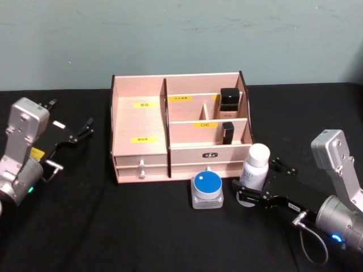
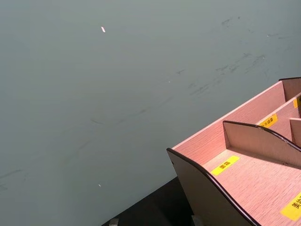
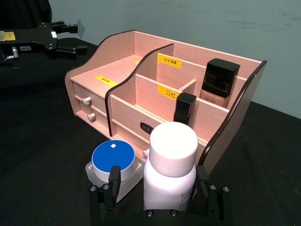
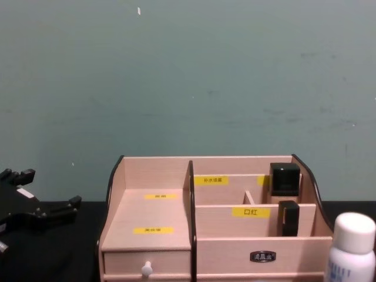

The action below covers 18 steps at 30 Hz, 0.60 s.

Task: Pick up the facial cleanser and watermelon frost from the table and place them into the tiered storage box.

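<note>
two things wait on the black counter [image 1: 113,226], low in the middle of the head view, just in front of the tiered storage box [image 1: 139,90] that fills the centre of the frame. the left hand [image 1: 88,128] hangs released at the left edge, well apart from them. the right hand [image 3: 157,186] reaches in from the lower right, also released, with its fingers either side of the white-capped bottle [image 1: 256,164], likely the facial cleanser, which seems to stand on the counter near the box's front right corner. one finger shows a gap from the bottle in the right wrist view. to grasp well, close evenly on the body below the cap, then lift straight up before crossing the front wall. the blue-lidded jar [image 1: 207,190] stands just beside the bottle; a sideways swing could knock it
</note>
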Motion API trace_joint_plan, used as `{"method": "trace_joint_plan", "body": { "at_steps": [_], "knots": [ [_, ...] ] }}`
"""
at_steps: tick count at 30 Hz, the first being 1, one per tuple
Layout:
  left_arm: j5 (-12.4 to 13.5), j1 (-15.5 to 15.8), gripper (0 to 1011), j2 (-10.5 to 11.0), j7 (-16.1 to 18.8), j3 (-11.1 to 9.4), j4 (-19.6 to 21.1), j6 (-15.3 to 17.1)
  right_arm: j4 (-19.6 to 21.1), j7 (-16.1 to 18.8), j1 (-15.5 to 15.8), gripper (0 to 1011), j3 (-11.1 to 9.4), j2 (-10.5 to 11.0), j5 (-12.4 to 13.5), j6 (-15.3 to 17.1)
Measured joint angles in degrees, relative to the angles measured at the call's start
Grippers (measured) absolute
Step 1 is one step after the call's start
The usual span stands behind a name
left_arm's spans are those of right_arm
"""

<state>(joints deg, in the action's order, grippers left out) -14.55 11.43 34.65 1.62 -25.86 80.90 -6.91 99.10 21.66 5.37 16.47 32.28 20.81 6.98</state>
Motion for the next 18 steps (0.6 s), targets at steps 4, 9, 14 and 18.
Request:
{"method": "trace_joint_plan", "body": {
  "at_steps": [4, 9, 14, 18],
  "knots": [
    [0.0, 0.0, 1001, 0.0, 0.0, 0.0, 0.0, 0.0, -0.22, 0.02, -0.21, 1002, 0.03, -0.35, -0.39, -0.01],
    [0.0, 0.0, 1001, 0.0, 0.0, 0.0, 0.0, 0.0, -0.23, 0.02, -0.2, 1002, 0.05, -0.34, -0.43, -0.01],
    [0.0, 0.0, 1001, 0.0, 0.0, 0.0, 0.0, 0.0, -0.19, 0.02, -0.17, 993, 0.05, -0.27, -0.41, -0.01],
    [0.0, 0.0, 1001, 0.0, 0.0, 0.0, 0.0, 0.0, -0.16, 0.02, -0.15, 925, 0.05, -0.23, -0.38, -0.03]
  ]
}}
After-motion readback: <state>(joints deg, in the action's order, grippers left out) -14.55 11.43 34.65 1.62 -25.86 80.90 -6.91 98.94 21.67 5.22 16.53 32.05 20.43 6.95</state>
